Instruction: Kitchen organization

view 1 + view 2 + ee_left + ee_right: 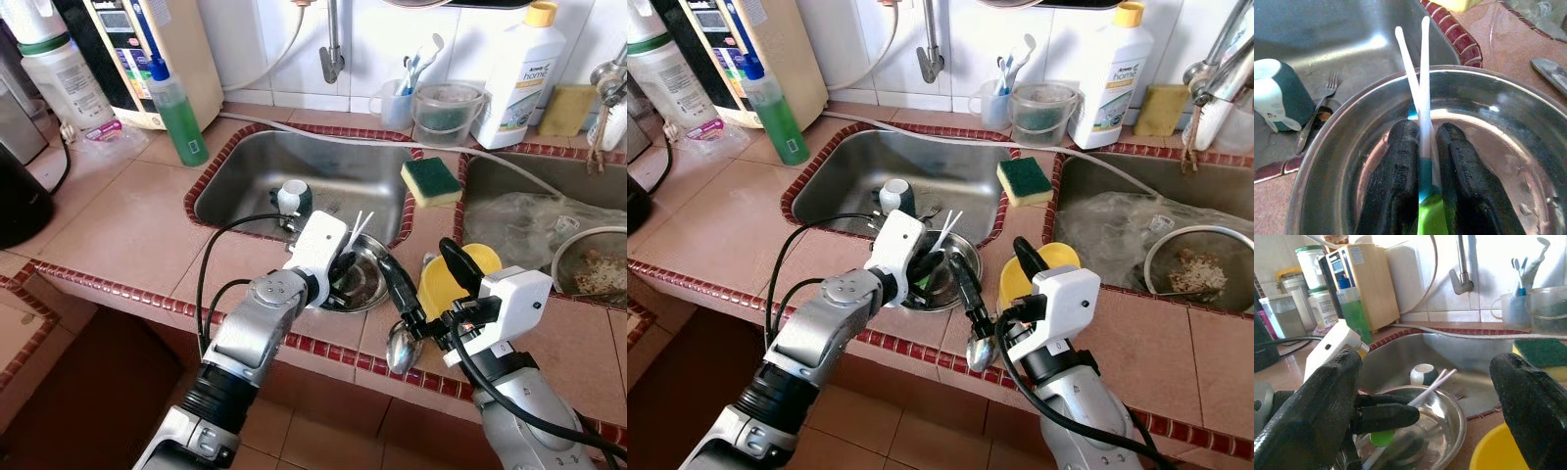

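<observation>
Left end effector [1426, 196] clamped on white chopsticks [1420, 93] inside steel bowl [367, 284] at sink [255, 176] edge on tiled tabletop [127, 225], right end effector [431, 279] fingers spread wide beside yellow bowl [441, 289] and spoon [400, 345].

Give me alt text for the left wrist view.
The left gripper is shut on thin white sticks with green and blue ends, over a steel bowl. Beyond lies a sink holding a green-and-white cup and a fork.
</observation>
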Controlling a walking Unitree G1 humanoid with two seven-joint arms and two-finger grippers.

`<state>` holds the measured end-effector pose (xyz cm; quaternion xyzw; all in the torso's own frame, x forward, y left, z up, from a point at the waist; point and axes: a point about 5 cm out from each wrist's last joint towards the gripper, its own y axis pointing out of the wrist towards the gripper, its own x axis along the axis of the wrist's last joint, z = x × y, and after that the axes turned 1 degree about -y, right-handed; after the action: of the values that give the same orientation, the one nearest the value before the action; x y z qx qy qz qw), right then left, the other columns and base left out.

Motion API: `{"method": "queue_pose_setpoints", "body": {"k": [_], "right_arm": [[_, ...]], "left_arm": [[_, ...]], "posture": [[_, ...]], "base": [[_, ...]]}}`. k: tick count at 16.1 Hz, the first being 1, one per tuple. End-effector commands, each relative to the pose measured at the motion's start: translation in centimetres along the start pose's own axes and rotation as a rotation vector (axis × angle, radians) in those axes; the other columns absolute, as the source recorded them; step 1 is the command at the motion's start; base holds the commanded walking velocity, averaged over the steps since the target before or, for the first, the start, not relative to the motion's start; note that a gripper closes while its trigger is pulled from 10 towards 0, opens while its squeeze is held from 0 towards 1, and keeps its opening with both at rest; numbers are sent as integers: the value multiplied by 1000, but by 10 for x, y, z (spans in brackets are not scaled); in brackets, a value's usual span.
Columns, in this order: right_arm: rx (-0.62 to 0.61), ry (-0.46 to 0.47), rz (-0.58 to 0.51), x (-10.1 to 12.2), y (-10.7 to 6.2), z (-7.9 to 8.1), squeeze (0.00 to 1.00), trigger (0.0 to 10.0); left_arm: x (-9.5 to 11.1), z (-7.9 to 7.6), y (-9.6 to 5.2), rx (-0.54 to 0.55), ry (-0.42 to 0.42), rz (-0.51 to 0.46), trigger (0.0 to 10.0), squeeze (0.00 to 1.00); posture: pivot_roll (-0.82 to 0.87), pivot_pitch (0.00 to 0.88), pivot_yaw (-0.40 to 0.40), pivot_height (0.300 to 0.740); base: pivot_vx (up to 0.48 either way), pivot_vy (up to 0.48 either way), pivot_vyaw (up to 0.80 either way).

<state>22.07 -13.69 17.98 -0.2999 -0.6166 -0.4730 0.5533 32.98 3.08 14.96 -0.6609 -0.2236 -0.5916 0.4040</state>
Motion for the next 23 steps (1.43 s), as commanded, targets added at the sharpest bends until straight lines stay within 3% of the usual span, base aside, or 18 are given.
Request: {"method": "queue_pose_setpoints", "body": {"k": [1,5,8,12,15,16,23], "right_arm": [[14,10,9,-2,2,1,0,10000],[13,10,2,-1,3,0,0,10000],[9,11,-6,-1,6,0,0,10000],[12,6,-17,0,9,-1,0,10000],[11,5,-18,0,9,-1,0,10000],[6,7,-17,0,9,-1,0,10000],[3,8,-20,0,10,-1,0,10000]], "left_arm": [[2,4,-1,7,-9,-6,10000,0],[13,6,-3,-14,-39,-56,10000,0],[34,13,-6,-76,-152,-137,10000,0],[42,30,-5,-60,-155,-152,10000,0],[35,24,-7,-125,-149,-129,10000,0],[30,17,-7,-146,-158,-126,10000,1000],[24,6,-2,-167,-158,-75,10000,1000]], "posture": [[-268,82,108,740],[-264,86,110,740],[-268,76,113,740],[-269,67,117,740],[-269,75,120,740],[-268,78,120,740],[-265,88,121,740]], "base": [[0,0,0],[0,0,0],[0,0,0],[0,0,0],[0,0,0],[0,0,0],[0,0,0]]}}
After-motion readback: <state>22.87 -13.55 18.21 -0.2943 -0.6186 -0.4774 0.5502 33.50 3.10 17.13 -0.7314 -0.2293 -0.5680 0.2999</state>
